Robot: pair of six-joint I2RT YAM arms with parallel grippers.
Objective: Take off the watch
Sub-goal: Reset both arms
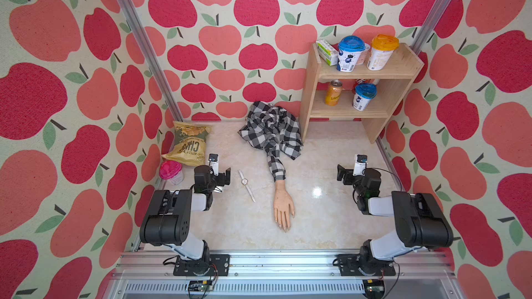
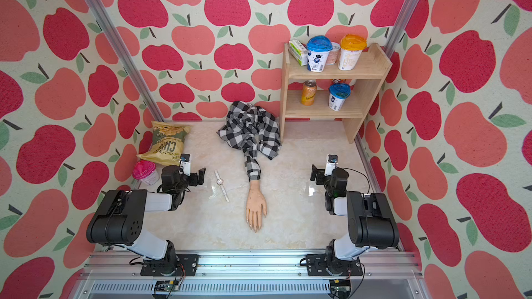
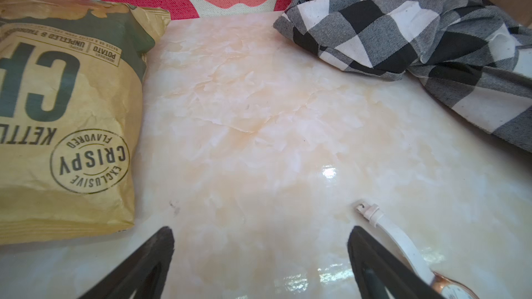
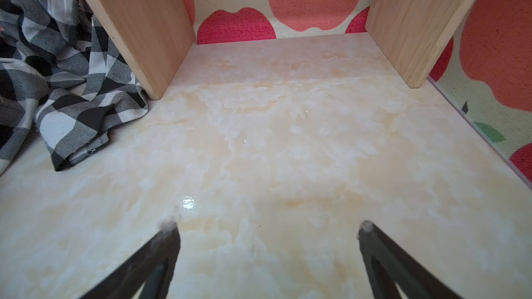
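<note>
The watch lies flat and unbuckled on the marble tabletop, its white strap stretched out straight. It is left of the mannequin hand and apart from it; the wrist is bare in both top views. My left gripper hovers just left of the watch, open and empty. In the left wrist view the strap runs beside one finger, outside the open jaws. My right gripper is open and empty to the right of the hand, and in the right wrist view only bare table lies between its fingers.
A checkered shirt lies bunched at the back, its sleeve running to the mannequin hand. A chips bag and a pink-lidded cup sit at the left wall. A wooden shelf with cups and a can stands back right.
</note>
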